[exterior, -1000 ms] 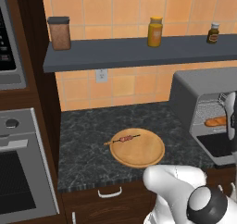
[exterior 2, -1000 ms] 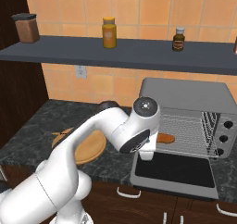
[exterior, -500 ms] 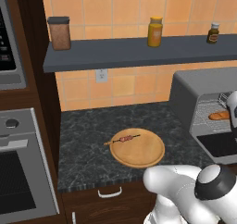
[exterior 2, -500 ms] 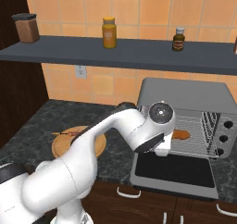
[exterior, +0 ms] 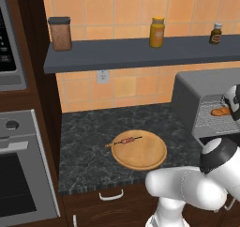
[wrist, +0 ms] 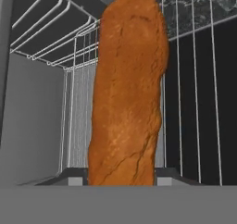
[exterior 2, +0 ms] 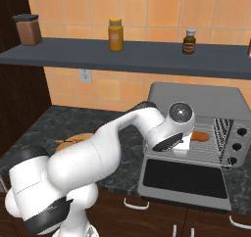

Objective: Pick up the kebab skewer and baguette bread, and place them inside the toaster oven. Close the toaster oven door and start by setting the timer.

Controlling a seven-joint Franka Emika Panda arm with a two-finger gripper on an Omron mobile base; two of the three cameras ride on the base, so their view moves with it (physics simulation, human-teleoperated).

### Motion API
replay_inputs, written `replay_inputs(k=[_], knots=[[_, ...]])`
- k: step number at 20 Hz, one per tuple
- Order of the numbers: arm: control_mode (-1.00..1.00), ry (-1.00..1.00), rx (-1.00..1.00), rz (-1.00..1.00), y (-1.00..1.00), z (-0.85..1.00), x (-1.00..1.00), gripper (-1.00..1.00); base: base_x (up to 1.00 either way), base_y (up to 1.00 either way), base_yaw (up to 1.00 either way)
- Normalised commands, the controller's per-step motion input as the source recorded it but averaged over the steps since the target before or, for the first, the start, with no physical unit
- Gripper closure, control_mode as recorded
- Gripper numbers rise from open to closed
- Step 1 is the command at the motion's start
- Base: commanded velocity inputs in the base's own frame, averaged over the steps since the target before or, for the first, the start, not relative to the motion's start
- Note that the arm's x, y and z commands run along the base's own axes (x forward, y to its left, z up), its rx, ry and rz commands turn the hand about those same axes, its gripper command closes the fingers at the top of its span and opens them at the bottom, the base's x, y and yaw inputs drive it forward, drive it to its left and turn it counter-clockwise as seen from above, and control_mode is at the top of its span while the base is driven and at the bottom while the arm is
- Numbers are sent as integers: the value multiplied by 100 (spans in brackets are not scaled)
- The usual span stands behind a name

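At the right-centre of the right base view, the gripper (exterior 2: 182, 144) reaches into the open toaster oven (exterior 2: 196, 101), clenched on the baguette bread (wrist: 128, 89); the hand view has the loaf running up the middle of the frame from between the fingers, wire rack (wrist: 74, 47) behind it; whether it already rests on the rack I cannot tell.

By my reading the task is under halfway: the bread is inside the oven mouth but seemingly not let go; the kebab skewer (exterior: 125, 140) lies on the round wooden board (exterior: 139, 150) at lower centre of the left base view, untouched; the toaster oven door (exterior 2: 184, 178) hangs flat and open at the lower right of the right base view; closing it and turning the timer (one of the knobs (exterior 2: 239, 131) on the right panel, presumably) are left.

Outward: dark speckled counter (exterior: 84, 141); orange tiled wall (exterior: 122, 5) with a socket (exterior: 102, 76); a grey shelf (exterior: 140, 52) across the upper frame bearing a brown canister (exterior: 60, 33), a yellow jar (exterior: 157, 32) and a small dark bottle (exterior: 215, 34); a built-in steel oven (exterior: 18, 174) at lower left.
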Motion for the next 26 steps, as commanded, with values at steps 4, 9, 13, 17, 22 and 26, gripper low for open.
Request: replay_inputs(k=[4,9,13,17,22,26], knots=[[-100,0,0,-3,-31,-6,33,100,0,0,0],[-100,0,0,-1,-13,-18,30,100,0,0,0],[-100,-1,0,0,0,-19,33,100,0,0,0],[-100,0,0,0,0,-15,34,100,0,0,0],[-100,0,0,0,-1,-9,26,100,0,0,0],[-100,0,0,0,0,0,6,100,0,0,0]])
